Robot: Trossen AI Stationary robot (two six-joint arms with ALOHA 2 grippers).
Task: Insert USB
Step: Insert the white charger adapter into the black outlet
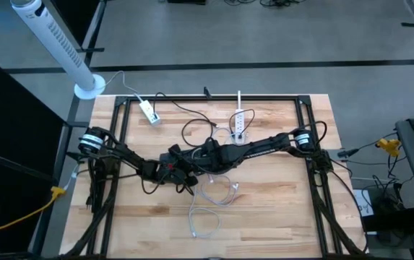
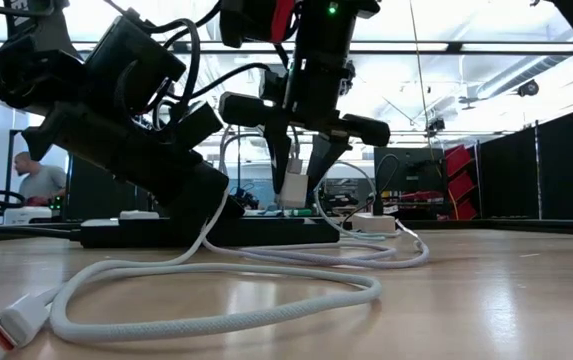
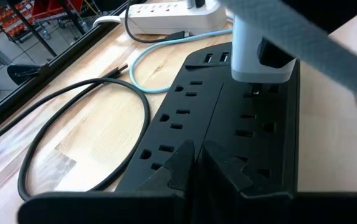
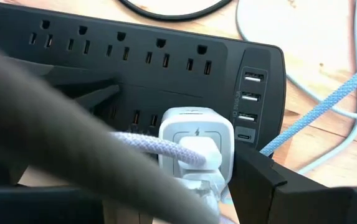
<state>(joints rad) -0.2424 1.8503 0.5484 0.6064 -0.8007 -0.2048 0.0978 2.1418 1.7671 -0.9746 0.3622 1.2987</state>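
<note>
A black power strip (image 4: 134, 56) is seen on a pale, wood-grained table (image 1: 264, 209). A white charger (image 4: 194, 140) marked with a grey lightning symbol is held just above it, and a white braided cable (image 2: 216, 300) with a red-tipped connector (image 2: 11, 328) is laid across the wood. A white power strip (image 3: 172, 15) is seen farther off. Both arms are dark.

Wooden table (image 1: 279, 217) w/ black frame. Both arms meet at table centre: left gripper (image 1: 181, 173) & right gripper (image 1: 210, 148) close together. White cable (image 1: 207, 209) loops in front; white power strip (image 1: 240, 123) behind; 2nd strip (image 1: 149, 112) rear-left.
</note>
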